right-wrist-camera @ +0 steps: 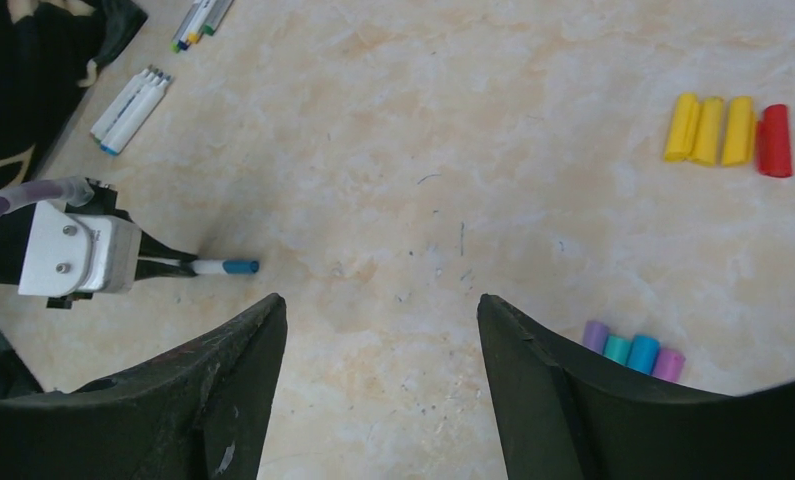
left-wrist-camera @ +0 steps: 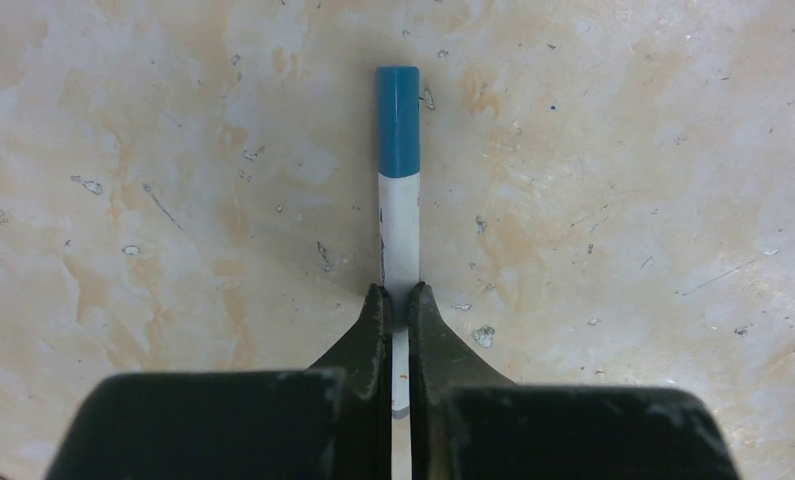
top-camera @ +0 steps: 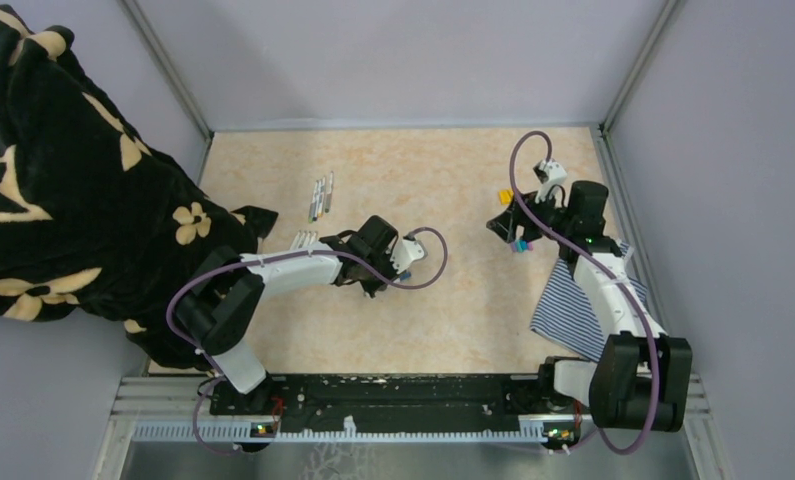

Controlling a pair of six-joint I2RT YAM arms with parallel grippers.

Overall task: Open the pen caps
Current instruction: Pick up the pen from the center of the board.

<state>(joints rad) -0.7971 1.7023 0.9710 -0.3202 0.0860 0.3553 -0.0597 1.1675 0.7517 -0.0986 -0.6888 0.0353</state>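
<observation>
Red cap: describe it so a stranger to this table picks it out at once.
In the right wrist view, go to the upper right of the beige tabletop, where three yellow caps and one more lie side by side. The red cap ends the row on its right, the only red one in sight.

Beige marbled tabletop (top-camera: 453, 320) carried pens (top-camera: 320, 198) in two clusters toward far-left corner, loose caps (right-wrist-camera: 728, 130) near right edge, striped cloth (top-camera: 565, 315) at near-right corner.

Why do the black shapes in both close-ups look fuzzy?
Left wrist view: the left black end effector is near the lens and soft, the teal-capped white marker pen sharp. Right wrist view: the right black end effector likewise blurs.
</observation>
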